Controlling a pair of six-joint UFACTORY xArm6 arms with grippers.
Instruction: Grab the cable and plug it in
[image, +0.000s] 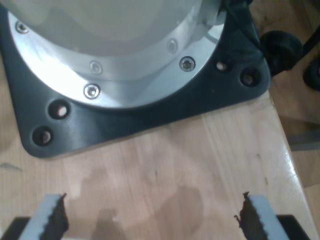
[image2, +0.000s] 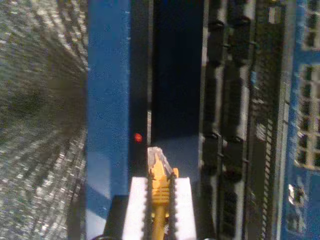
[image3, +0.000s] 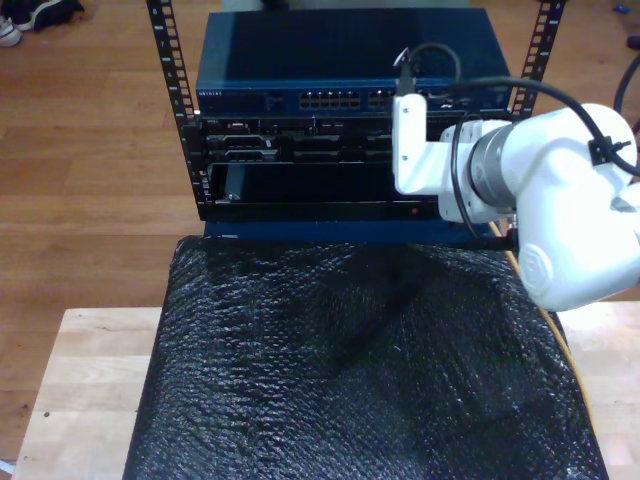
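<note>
My second gripper (image2: 160, 200) is shut on the cable (image2: 159, 187), an orange-yellow lead pinched between its white pads (image2: 137, 205). The clear plug (image2: 157, 157) sticks out past the pads, close in front of the rack's dark face and beside a small red light (image2: 137, 137). In the exterior view the white second arm (image3: 560, 200) reaches from that view's right toward the rack front (image3: 290, 145); its jaws are hidden behind the wrist. A thin stretch of the cable (image3: 556, 330) trails along the mat's edge. My first gripper (image: 152, 220) is open over bare wood, with nothing between its fingers.
A blue switch (image3: 340, 60) with a row of ports (image3: 330, 100) tops the rack, above black modules. A black textured mat (image3: 350, 370) covers the wooden table (image3: 90, 380). A black base plate (image: 150, 117) with a silver flange lies ahead of my first gripper.
</note>
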